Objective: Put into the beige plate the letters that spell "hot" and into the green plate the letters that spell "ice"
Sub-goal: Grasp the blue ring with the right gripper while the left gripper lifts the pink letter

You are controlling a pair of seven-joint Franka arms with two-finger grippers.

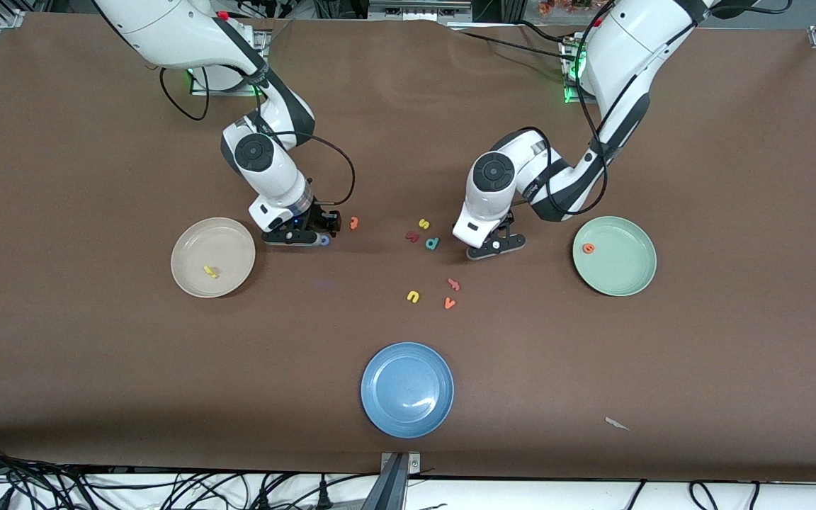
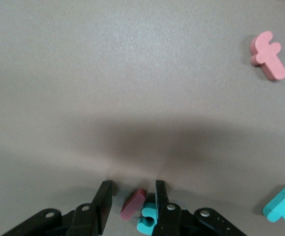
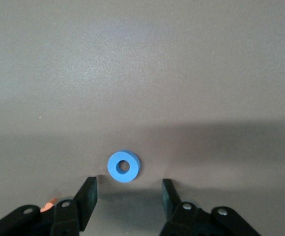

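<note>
Two of six placed | yellow foam "h" (image 1: 210, 271) in round beige plate (image 1: 190, 241), orange rounded "e" (image 1: 588, 248) in sage-green plate (image 1: 633, 280) | right gripper (image 3: 128, 194) spread, blue ring "o" (image 3: 123, 166) at its 12 o'clock on table | left gripper (image 2: 132, 199) spread around dark-red stick "i" (image 2: 133, 203), teal "c" (image 2: 147, 220) touching one finger | orange "t" (image 1: 354, 222) not yet picked

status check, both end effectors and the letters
Right end effector open over blue "o". Left end effector open around red "i", teal "c" crowding. Yellow "h" plated.
</note>
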